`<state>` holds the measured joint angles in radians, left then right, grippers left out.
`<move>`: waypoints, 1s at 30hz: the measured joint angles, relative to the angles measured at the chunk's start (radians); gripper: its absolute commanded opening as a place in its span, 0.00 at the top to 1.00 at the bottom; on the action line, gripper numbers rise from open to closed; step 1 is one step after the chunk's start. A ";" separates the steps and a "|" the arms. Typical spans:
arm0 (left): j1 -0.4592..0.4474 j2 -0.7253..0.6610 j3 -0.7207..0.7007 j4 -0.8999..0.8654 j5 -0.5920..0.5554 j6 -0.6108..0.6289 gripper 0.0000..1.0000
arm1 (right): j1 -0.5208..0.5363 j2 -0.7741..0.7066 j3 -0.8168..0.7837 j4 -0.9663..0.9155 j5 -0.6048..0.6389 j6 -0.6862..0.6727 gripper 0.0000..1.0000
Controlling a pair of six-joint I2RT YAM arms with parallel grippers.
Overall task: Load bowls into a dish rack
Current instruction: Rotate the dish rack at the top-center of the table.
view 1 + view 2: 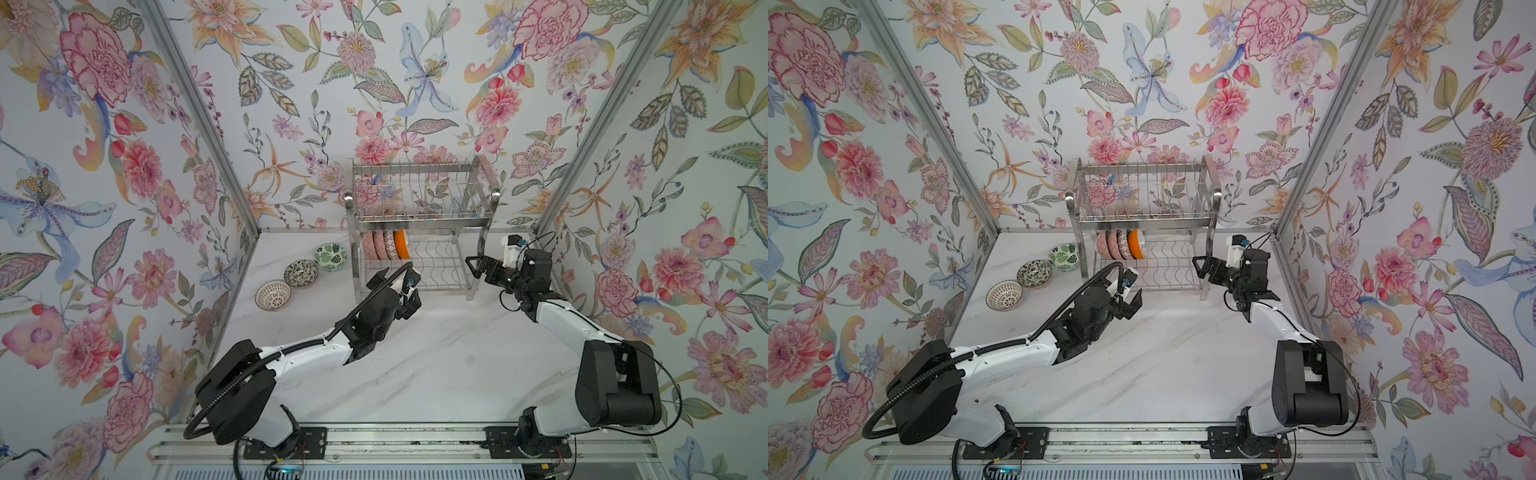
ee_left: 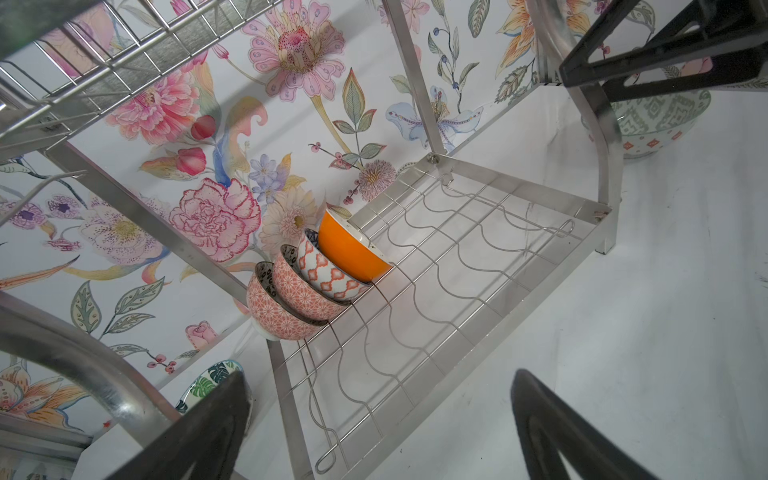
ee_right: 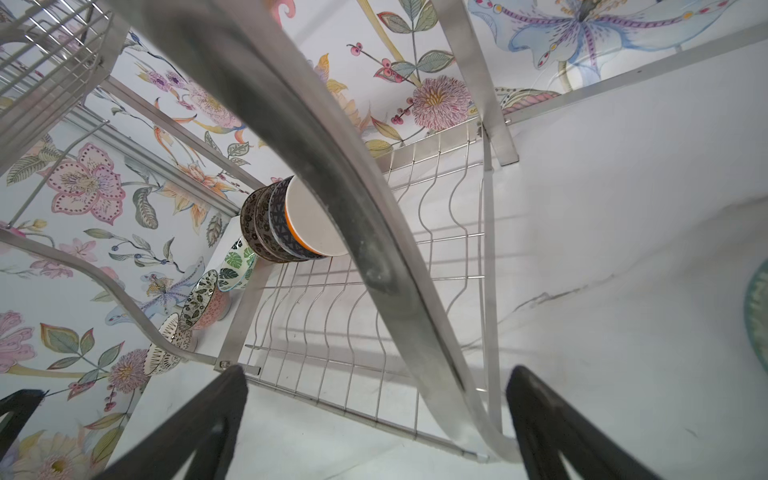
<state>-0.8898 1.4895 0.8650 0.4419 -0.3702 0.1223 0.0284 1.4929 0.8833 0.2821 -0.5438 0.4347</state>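
The dish rack (image 1: pixel 417 224) stands at the back of the table, just in front of the rear wall. I see four bowls (image 1: pixel 384 245) on edge at the left end of its lower tier, the orange bowl (image 1: pixel 401 244) innermost. Three more sit in a slanting row on the table left of the rack: leaf-patterned bowl (image 1: pixel 330 257), black-and-white bowl (image 1: pixel 301 273), lined bowl (image 1: pixel 273 295).

My left gripper (image 1: pixel 395 291) hangs before the rack's lower tier, jaws apart and holding nothing. The right gripper (image 1: pixel 478 270) is at the rack's right leg, jaws likewise apart and empty.

The white marble tabletop (image 1: pixel 436 365) is boxed in by floral wallpaper (image 1: pixel 104 166) on three sides, with metal corner posts (image 1: pixel 199 116). Both arm bases bolt to a rail (image 1: pixel 395 446) along the near edge.
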 measured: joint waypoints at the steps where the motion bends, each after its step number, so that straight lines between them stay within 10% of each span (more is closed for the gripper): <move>1: 0.000 0.000 0.000 0.000 0.000 0.000 0.01 | 0.000 0.000 0.000 0.003 -0.008 0.000 0.01; 30: 0.000 0.000 -0.008 0.003 -0.011 0.019 0.01 | 0.058 -0.057 -0.048 -0.035 0.064 -0.002 0.01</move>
<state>-0.8898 1.4895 0.8574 0.4446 -0.3813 0.1417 0.0864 1.4361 0.8356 0.2474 -0.4793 0.4324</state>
